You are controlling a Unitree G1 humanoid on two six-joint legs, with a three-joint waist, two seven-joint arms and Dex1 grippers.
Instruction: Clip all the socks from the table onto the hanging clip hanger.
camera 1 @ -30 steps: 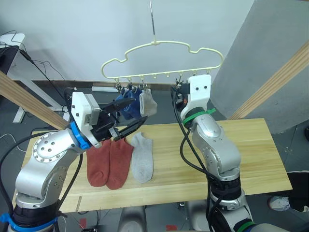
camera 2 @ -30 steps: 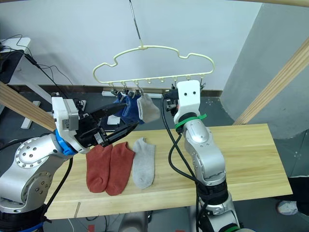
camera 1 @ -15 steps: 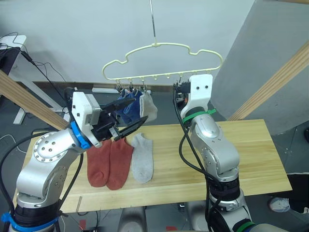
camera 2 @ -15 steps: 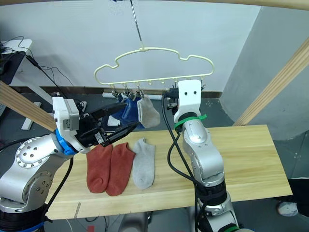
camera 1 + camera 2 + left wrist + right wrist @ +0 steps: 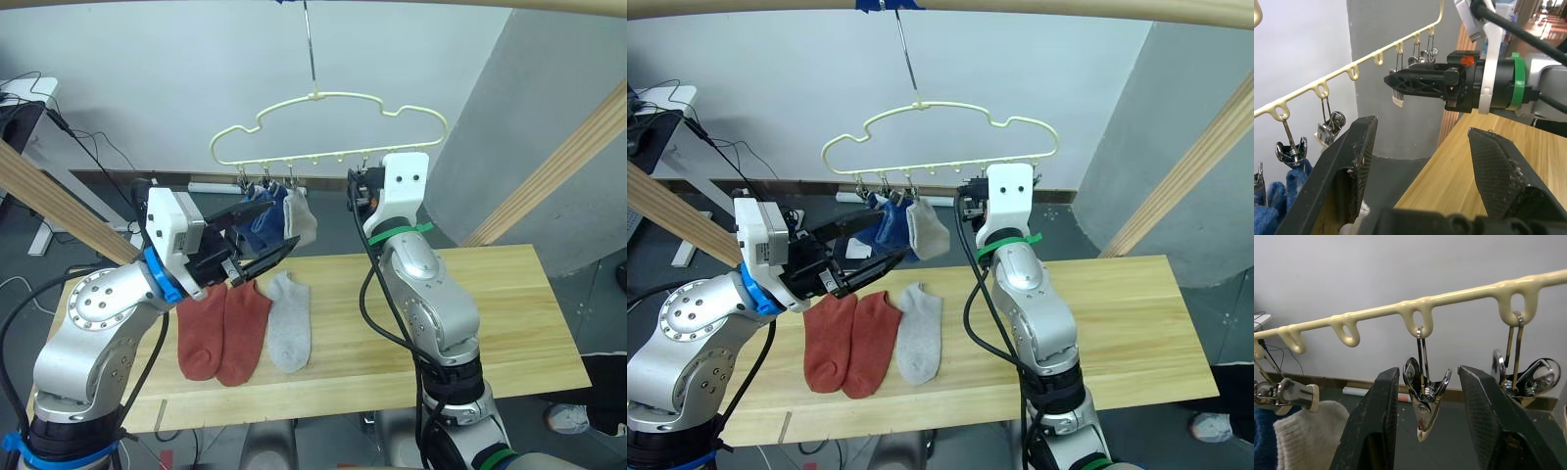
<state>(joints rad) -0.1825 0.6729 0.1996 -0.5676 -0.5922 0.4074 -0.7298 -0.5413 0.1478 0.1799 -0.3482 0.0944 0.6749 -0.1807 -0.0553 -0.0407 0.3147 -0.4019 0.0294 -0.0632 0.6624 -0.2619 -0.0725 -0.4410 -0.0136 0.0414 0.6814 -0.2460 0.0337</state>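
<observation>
While three socks wait mid-frame on the table (image 5: 509,294), the right gripper (image 5: 1422,396) has edged up, fingers wide around an empty clip (image 5: 1423,394); the left gripper (image 5: 263,235) hovers open, empty.

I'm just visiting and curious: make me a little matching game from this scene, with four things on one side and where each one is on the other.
Things:
1. rust-red socks
2. blue socks
3. right end effector
4. left end effector

Places:
A. clipped on the clip hanger
B. open around an empty metal clip
C. flat on the table
D. open, raised beside the hung socks

Pairs: 1-C, 2-A, 3-B, 4-D
</observation>
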